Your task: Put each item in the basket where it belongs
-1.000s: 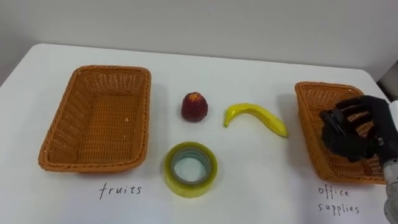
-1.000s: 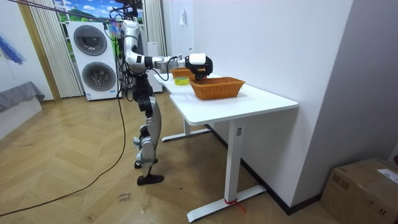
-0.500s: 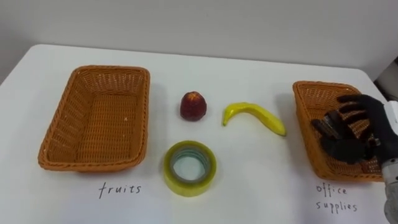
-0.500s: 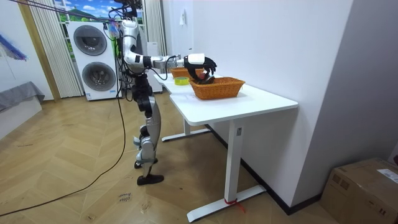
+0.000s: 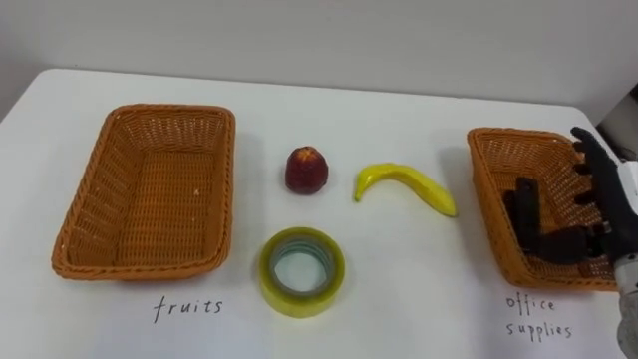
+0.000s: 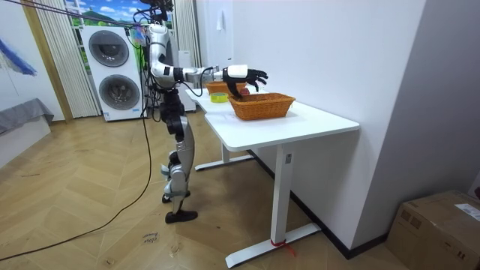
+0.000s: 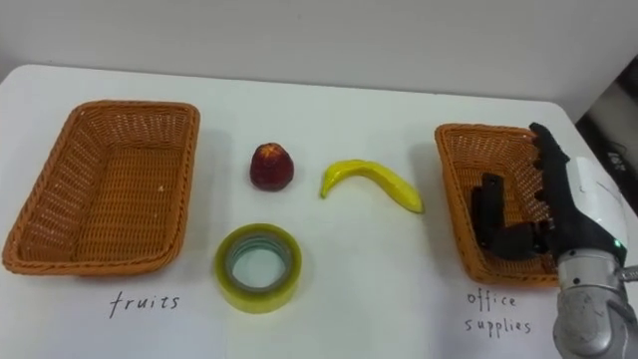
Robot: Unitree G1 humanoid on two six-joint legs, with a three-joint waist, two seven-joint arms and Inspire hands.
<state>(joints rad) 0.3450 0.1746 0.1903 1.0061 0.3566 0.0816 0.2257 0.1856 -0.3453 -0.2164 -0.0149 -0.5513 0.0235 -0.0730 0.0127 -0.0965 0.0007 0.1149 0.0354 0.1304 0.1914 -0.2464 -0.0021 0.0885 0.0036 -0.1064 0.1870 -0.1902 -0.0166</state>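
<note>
R hand point(image 5: 601, 199) hovers over the right basket point(image 5: 493, 184), fingers spread wide apart and gripping nothing. A dark shape point(image 5: 526, 214) sits in that basket under the fingers; it's an office item, not part of the hand.

Still out on the table point(image 5: 399, 110), between the two baskets:
- Apple point(image 5: 306, 171), centre-far, upright. Prob. firm, smooth and round, so it can roll or slip. Best to wrap fingers and thumb round its widest part from above.
- Banana point(image 5: 404, 184), right of the apple and nearest the R hand, curve arching away. Light but bruises easily, so go gentle: pinch across the middle of the curve, not at the ends.
- Tape roll point(image 5: 302, 271), centre-near, lying flat with the hole up. Stiff, light, glossy and likely slick. Grip across the outer rim, or put a finger in the core with the thumb outside.

Left basket point(image 5: 145, 194) is empty. Fruit goes there, a long reach across for the R hand; tape goes right.
</note>
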